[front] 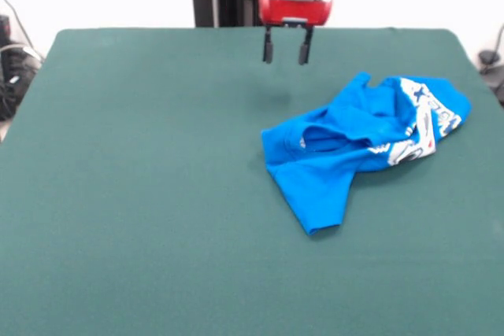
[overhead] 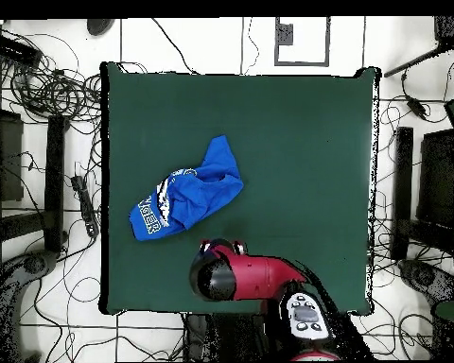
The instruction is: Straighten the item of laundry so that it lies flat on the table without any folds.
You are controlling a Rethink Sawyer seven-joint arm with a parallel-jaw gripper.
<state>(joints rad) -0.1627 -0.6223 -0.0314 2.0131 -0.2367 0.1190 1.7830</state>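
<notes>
**Crumpled shirt lay off to one side of the raised claw**

Green desk [front: 142, 218] filled the front view, bare along its nearest edge. On it, the blue T-shirt [front: 346, 147] sat bunched and folded over itself, its white print bundled at one end and a sleeve trailing toward the camera. In the overhead view its long axis ran diagonally. Above the desk, clear of the cloth, the claw [front: 286, 54] hung with its fingers parted and nothing held; the shirt lay beside and nearer the camera.

Small bright blue T-shirt with white print [front: 366, 138] — crumpled, folded over itself, right of centre | dark green felt-covered table [front: 142, 194] | red-and-black gripper [front: 284, 54] — fingers apart, empty, above the table's far part
</notes>
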